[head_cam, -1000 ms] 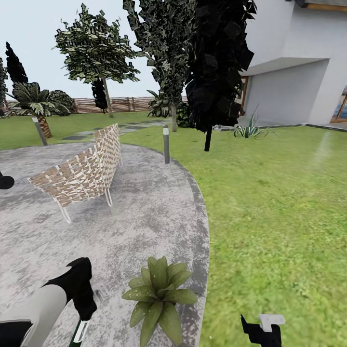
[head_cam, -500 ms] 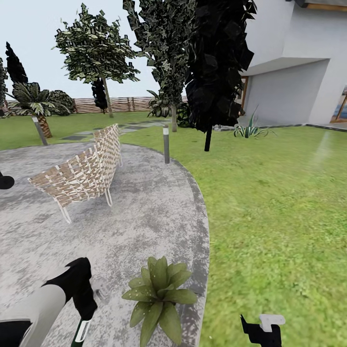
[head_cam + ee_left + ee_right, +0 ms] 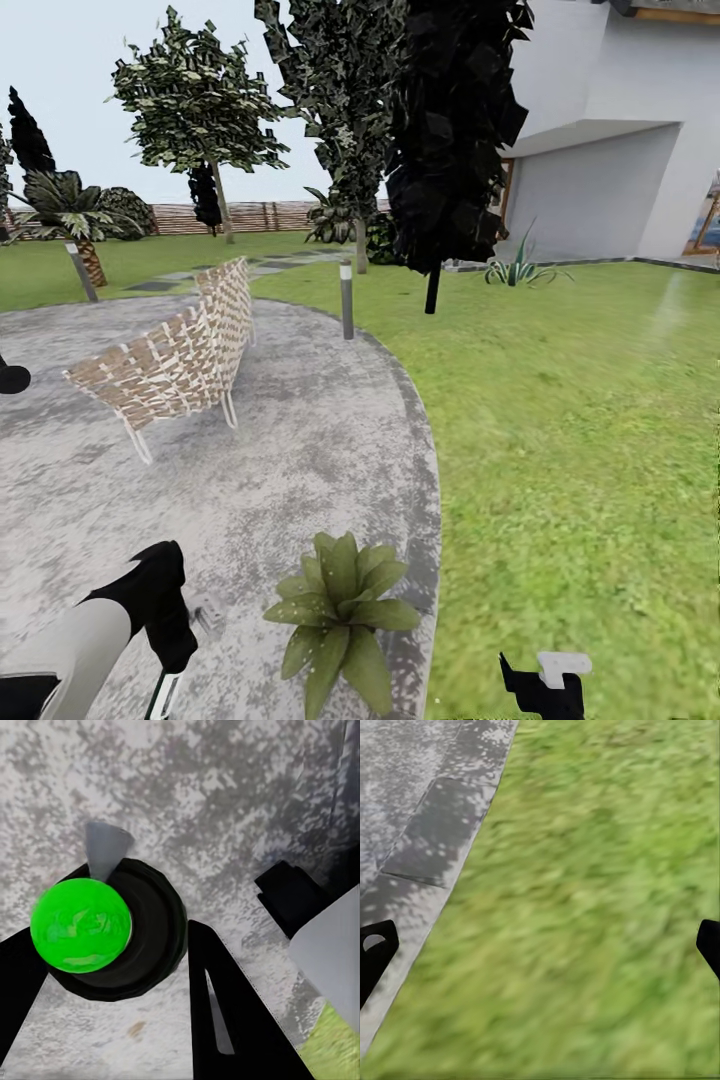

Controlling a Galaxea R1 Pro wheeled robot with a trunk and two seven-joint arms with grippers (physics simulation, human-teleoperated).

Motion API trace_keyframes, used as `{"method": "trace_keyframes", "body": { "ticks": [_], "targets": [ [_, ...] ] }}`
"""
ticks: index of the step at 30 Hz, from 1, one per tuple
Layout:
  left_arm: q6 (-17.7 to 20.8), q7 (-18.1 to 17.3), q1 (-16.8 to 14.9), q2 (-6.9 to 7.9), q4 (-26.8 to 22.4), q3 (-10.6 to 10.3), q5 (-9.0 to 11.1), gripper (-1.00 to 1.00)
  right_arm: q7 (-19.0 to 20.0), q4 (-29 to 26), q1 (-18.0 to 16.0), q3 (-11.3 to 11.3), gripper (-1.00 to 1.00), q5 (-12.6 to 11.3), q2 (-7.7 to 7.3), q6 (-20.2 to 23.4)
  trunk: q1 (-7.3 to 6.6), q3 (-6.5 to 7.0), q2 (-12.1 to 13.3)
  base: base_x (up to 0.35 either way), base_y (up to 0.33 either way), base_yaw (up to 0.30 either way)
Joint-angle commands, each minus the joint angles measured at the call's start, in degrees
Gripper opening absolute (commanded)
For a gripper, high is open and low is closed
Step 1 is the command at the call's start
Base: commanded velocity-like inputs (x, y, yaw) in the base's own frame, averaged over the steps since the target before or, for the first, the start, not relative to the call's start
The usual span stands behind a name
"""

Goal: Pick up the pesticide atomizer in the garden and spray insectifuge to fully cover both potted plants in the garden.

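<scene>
Left claw (image 3: 112,967): clenched on the pesticide atomizer (image 3: 97,926); black fingers (image 3: 225,1012) either side of the bottle in left wrist view, bright green round end facing cam, grey cone of spray nozzle past it, above mottled paving.
Left arm, head view: low left corner, white forearm w/ black wrist; left claw (image 3: 170,670) points down, atomizer (image 3: 162,695) dark green w/ pale part, poking below it at frame edge.
Potted plant (image 3: 340,615): one rosette of broad pointed green leaves, on the patio (image 3: 300,450) near its right rim, just right of the left claw, apart from it. Pot itself hidden under leaves. 2nd plant: can't tell where.
Right claw (image 3: 545,685): low right in head view, over the lawn (image 3: 560,420); black w/ white part. Right wrist view: fingertips (image 3: 375,952) at far edges, wide apart, released, nothing btwn them; below is blurred grass plus patio kerb stones (image 3: 435,832).
Patio: round, grey mottled, darker kerb along grass.
Woven chair (image 3: 175,360): on patio, mid-left, well apart from plant, thin white legs.
Lamp post (image 3: 346,298): short, grey, at patio rim behind chair; another (image 3: 81,270) far left.
Background: trees (image 3: 200,110), dark tree (image 3: 450,130), palm-like plant (image 3: 70,215), slat fence (image 3: 250,216), spiky plant (image 3: 520,268), white house (image 3: 620,130) at right.
</scene>
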Motion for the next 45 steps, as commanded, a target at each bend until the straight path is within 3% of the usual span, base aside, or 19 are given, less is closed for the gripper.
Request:
{"method": "trace_keyframes", "body": {
  "ticks": [1, 22, 29, 45],
  "targets": [
    [0.5, -0.3, 0.0, -0.01, -0.1, 0.0, -0.1, -1.0, 0.3, 0.0, 0.0, 0.3, 1.0, -0.6, -0.01, -0.2, -0.01, -0.05, 0.0, 0.0, 0.121, -0.181],
    [0.5, -0.3, 0.0, -0.38, -0.4, 0.0, -0.1, -1.0, 0.2, 0.0, 0.0, 0.4, 1.0, -0.6, 0.78, -0.2, -0.01, -0.05, 0.0, 0.019, 0.068, -0.102],
    [0.7, -1.1, -0.4, -0.54, -7.3, -0.3, -0.1, -1.0, 0.2, 0.0, 0.0, 0.3, 1.0, -0.6, 0.78, -0.2, -0.01, -0.05, 0.0, 0.001, 0.001, -0.002],
    [0.2, -3.3, -0.6, -0.08, -6.8, -0.5, -0.2, -1.0, 0.2, 0.0, 0.0, 0.4, 1.0, -0.6, 0.78, -0.2, -0.01, -0.05, 0.0, 0.0, 0.0, -0.001]
  ]
}}
